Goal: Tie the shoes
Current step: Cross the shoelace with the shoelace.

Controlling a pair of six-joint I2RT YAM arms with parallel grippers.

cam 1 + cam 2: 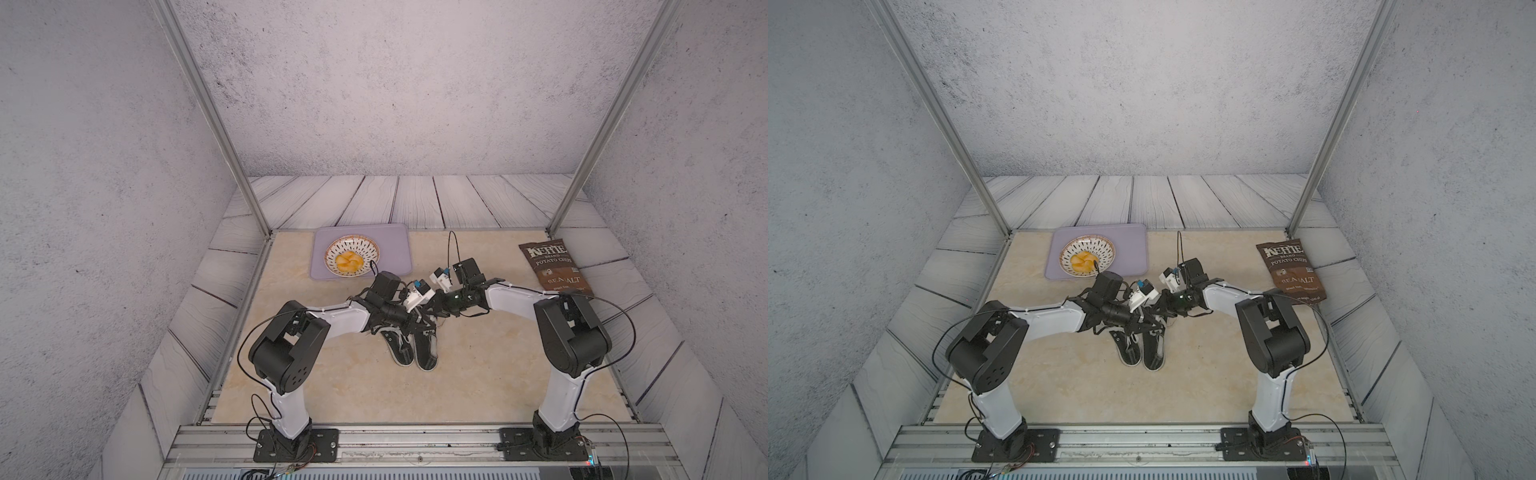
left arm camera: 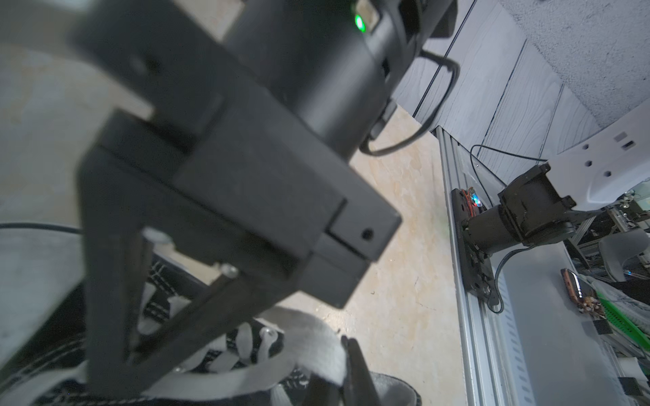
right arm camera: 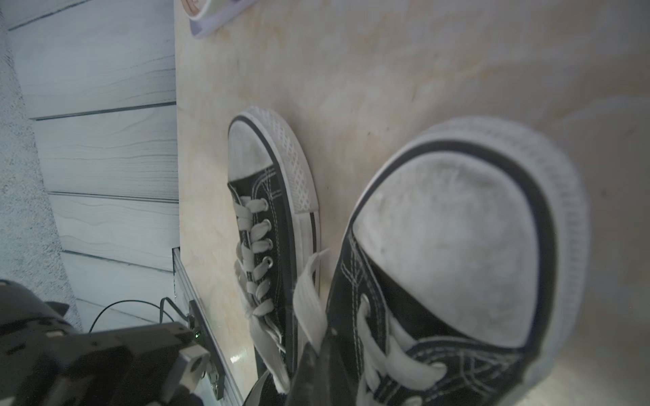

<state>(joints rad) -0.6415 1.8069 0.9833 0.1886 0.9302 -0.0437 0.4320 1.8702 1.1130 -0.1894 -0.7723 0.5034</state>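
In both top views the shoes [image 1: 415,351] are set side by side mid-surface [image 1: 332,386], toes toward the arm bases. Their back halves are hidden by the 2 wrists above them. The L claw [image 2: 337,379] is seen pinched tight on a white lace [image 2: 309,334] that is bent in a loop. The R claw [image 3: 316,372] is seen closed too, w/ a lace strip [image 3: 309,291] held at its tips, between the 2 shoes. Whether both bits are 1 lace can't be told. A tray [image 1: 395,249] w/ a bowl [image 1: 330,249] is set at the back & a chip bag [image 1: 552,266] is laid far R.
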